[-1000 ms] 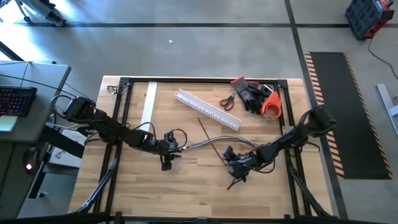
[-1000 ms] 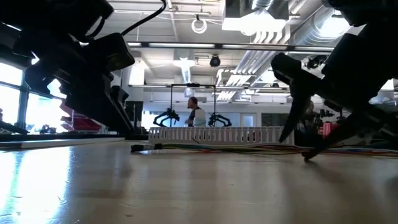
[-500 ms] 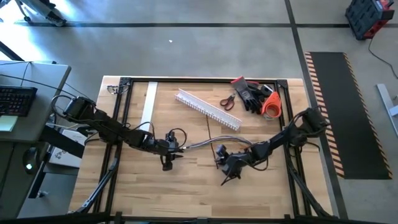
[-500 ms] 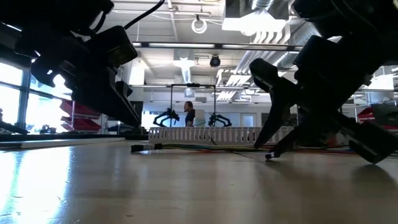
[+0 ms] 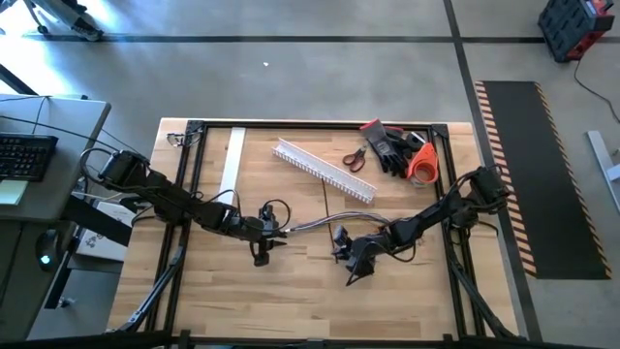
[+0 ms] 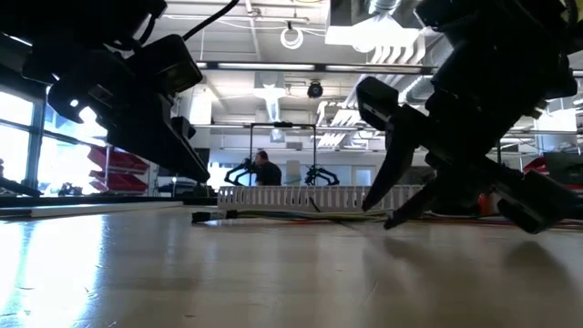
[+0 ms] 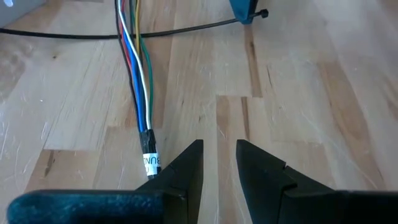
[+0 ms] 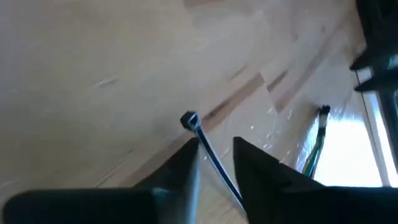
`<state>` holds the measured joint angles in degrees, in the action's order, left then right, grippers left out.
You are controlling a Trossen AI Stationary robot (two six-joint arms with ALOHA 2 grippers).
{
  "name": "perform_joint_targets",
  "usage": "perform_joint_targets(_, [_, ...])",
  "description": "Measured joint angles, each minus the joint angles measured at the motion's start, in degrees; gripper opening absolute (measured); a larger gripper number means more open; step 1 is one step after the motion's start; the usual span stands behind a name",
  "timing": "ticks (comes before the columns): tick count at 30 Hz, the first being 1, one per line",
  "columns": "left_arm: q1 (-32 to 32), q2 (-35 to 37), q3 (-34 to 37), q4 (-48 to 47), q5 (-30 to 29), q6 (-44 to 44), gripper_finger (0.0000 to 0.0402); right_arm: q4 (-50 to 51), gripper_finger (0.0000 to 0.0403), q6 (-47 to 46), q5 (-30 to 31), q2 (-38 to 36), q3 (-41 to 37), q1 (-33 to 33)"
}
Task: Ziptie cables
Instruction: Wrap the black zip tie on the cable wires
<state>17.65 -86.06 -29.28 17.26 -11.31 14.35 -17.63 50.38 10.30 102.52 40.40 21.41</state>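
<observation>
the cables (image 5: 315, 225) lie across the middle of the tabletop (image 5: 291, 291) between both arms. the left gripper (image 7: 219, 163) sits beside their taped end, fingers slightly apart and empty. the right gripper (image 8: 214, 155) has a black zip tie (image 8: 200, 138) between its fingers (whether pinched, cannot tell). a white comb-toothed duct (image 5: 325, 169), scissors (image 5: 355, 157) and gloves (image 5: 387, 145) lie behind.

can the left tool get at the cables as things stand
Probably yes. The left tool sits low over the wood right beside the cables, their taped end next to one finger. Nothing lies between them; the small gap between its fingers holds only bare table.
</observation>
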Motion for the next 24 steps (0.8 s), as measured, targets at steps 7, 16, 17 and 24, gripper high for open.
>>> perform_joint_targets(7, [0.0,0.0,0.0,0.0,0.0,0.0,0.0078,-0.3,0.0148,2.5,-2.7,0.2,0.0,-1.0])
perform_joint_targets(16, [0.0,0.0,0.0,0.1,0.0,0.0,0.0078,-8.6,0.0123,1.9,-2.9,4.3,0.3,-1.2])
perform_joint_targets(17, [0.0,0.0,0.0,0.1,0.0,0.0,0.0078,-8.8,0.0115,1.1,-2.7,4.4,0.3,-1.2])
perform_joint_targets(24, [0.0,0.0,0.0,0.7,0.0,0.0,0.0078,-11.5,0.0018,-8.4,-1.5,4.7,0.0,-1.2])
